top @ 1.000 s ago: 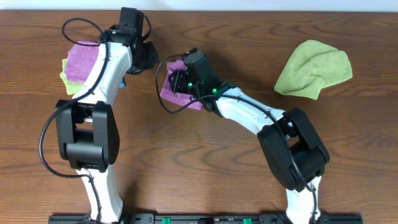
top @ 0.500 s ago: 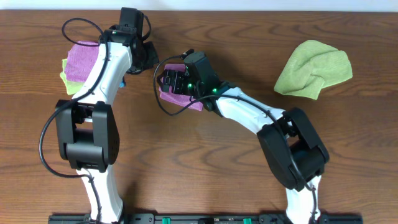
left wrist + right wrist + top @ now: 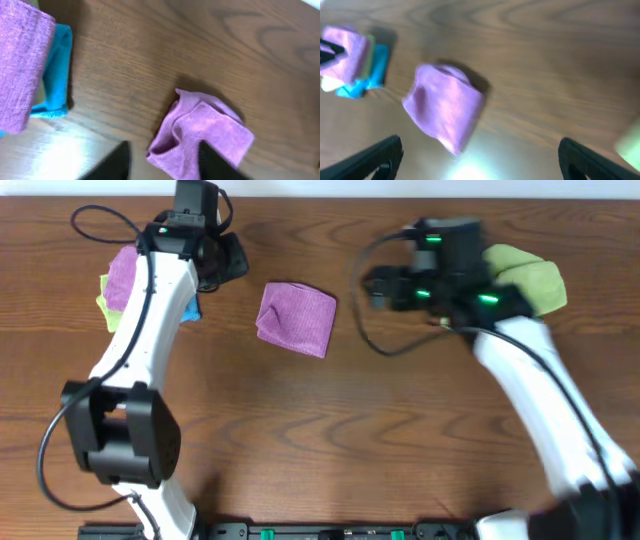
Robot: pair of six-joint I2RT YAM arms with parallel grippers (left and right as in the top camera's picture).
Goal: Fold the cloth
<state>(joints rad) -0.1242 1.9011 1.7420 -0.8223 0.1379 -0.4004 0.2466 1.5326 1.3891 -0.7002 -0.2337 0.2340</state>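
Folded cloth (image 3: 296, 318) on the table (image 3: 300, 450), both grippers off it.
Overhead: the violet cloth lay folded into a small square; the left gripper (image 3: 225, 262) hung up-left of the cloth, the right gripper (image 3: 372, 286) just right of it, a stacked pile (image 3: 120, 280) well left of it, and a green cloth (image 3: 535, 278) far right. Left wrist: the cloth showed beneath the fingers (image 3: 117, 161), which stood apart and held nothing. Right wrist: the fingers (image 3: 375, 159) were spread wide and empty, with the cloth lying flat between and beyond them.
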